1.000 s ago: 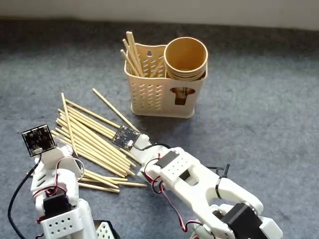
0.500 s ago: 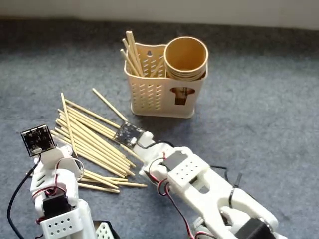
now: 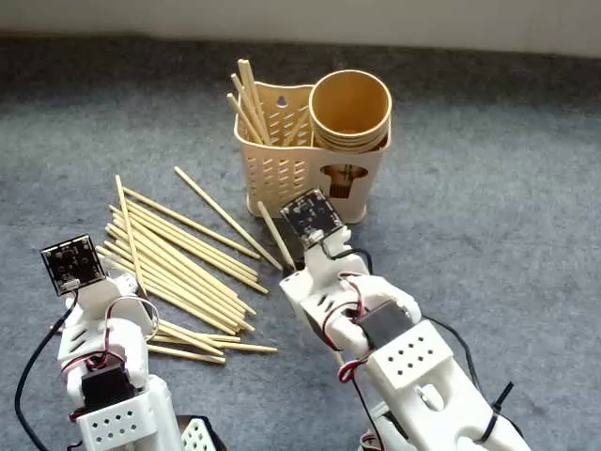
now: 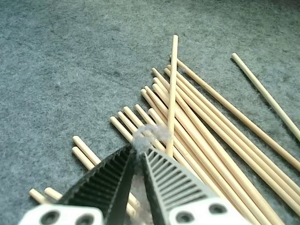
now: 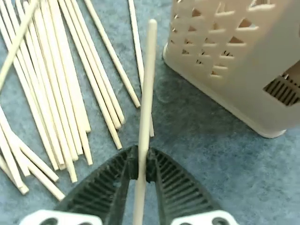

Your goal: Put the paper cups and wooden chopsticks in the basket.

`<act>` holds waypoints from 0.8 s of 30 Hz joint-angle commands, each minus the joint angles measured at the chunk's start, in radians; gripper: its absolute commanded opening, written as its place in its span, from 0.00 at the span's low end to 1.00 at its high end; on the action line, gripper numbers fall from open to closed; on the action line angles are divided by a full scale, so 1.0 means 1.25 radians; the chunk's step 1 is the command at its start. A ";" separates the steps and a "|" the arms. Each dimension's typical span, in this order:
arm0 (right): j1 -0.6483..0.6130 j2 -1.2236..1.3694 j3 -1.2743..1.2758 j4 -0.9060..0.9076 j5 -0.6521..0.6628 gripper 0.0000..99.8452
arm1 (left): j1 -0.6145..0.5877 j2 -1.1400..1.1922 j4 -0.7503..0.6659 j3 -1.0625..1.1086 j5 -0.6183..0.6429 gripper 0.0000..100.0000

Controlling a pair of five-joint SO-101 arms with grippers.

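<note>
A cream slotted basket [image 3: 310, 164] stands at the back with stacked paper cups [image 3: 349, 108] and a few chopsticks [image 3: 249, 99] in it. A pile of wooden chopsticks [image 3: 178, 258] lies on the carpet to its left. My right gripper [image 5: 142, 164] is shut on one chopstick [image 5: 147, 79], held just in front of the basket [image 5: 234, 61]; the high view shows that stick [image 3: 272, 235] slanting beside the basket's front left corner. My left gripper [image 4: 140, 150] is shut with nothing in it, hanging over the near end of the pile [image 4: 206, 131], a tuft of lint at its tip.
Grey carpet [image 3: 488, 216] covers the whole surface, with free room right of the basket. The left arm [image 3: 99, 329] stands at the lower left and the right arm's body [image 3: 404, 366] fills the lower middle. One chopstick [image 4: 172, 89] lies across the others.
My right arm has swung from the pile's right edge toward the basket, carrying one chopstick off the carpet. The left arm has stayed still.
</note>
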 commanded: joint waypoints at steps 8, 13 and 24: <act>0.008 -0.136 -0.004 0.004 -0.079 0.01 | 0.017 -0.004 0.001 0.017 0.001 0.01; 0.008 -0.139 -0.013 -0.026 -0.125 0.01 | 0.017 -0.004 0.001 0.017 0.001 0.01; 0.007 -0.139 -0.014 -0.188 -0.126 0.01 | 0.017 -0.004 0.001 0.017 0.001 0.01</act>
